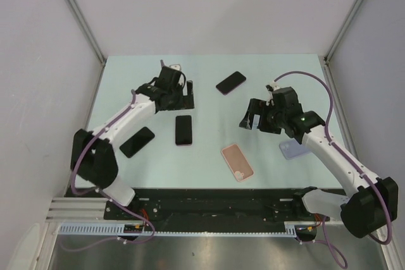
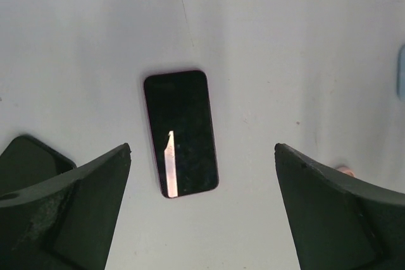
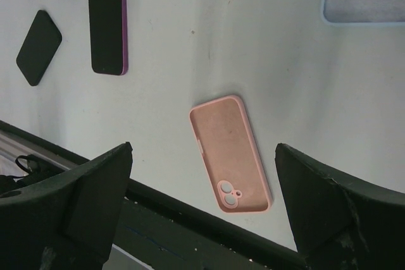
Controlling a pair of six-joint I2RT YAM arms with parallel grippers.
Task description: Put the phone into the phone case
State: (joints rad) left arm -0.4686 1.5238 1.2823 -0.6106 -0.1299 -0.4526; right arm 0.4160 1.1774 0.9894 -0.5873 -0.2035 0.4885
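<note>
A dark phone with a purple rim (image 1: 183, 129) lies screen up near the table's middle; in the left wrist view the phone (image 2: 180, 132) sits flat below and just ahead of my open left gripper (image 2: 202, 148). From above, the left gripper (image 1: 182, 100) hovers just behind it. An empty pink phone case (image 1: 237, 162) lies inside up toward the front; the right wrist view shows the case (image 3: 231, 153) under my open right gripper (image 3: 204, 146). The right gripper (image 1: 248, 118) hangs behind and right of the case, holding nothing.
Two more black phones lie on the table, one at the left (image 1: 137, 141) and one at the back (image 1: 231, 83). A pale blue case (image 1: 292, 150) sits partly under the right arm. The black front rail (image 3: 158, 200) runs just past the pink case.
</note>
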